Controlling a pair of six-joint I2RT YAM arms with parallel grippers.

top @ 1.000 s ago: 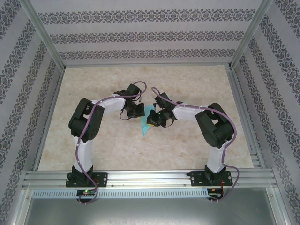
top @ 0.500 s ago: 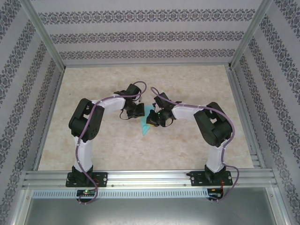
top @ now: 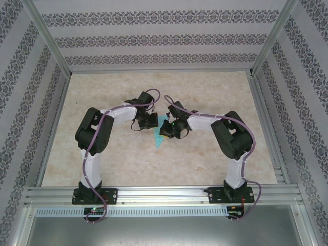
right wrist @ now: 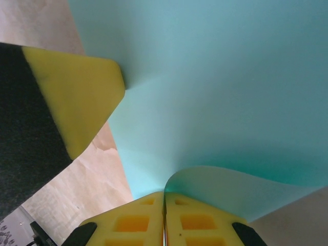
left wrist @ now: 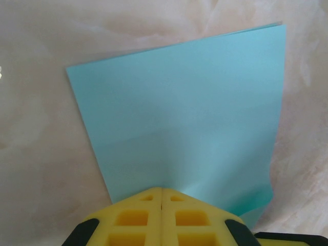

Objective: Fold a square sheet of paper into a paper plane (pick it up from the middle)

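From above, a thin turquoise square sheet of paper (top: 159, 139) sits at the middle of the pale marbled table (top: 107, 97), between the left gripper (top: 152, 123) and right gripper (top: 166, 130). Left wrist view: yellow fingers (left wrist: 138, 218) at 6 o'clock press down on the sheet. Right wrist view: fingers (right wrist: 133, 223) at 6 o'clock pinch its curled edge.

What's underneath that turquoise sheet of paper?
The pale marbled tabletop shows all around the paper. The patch directly beneath is covered by the sheet, so nothing there can be made out.
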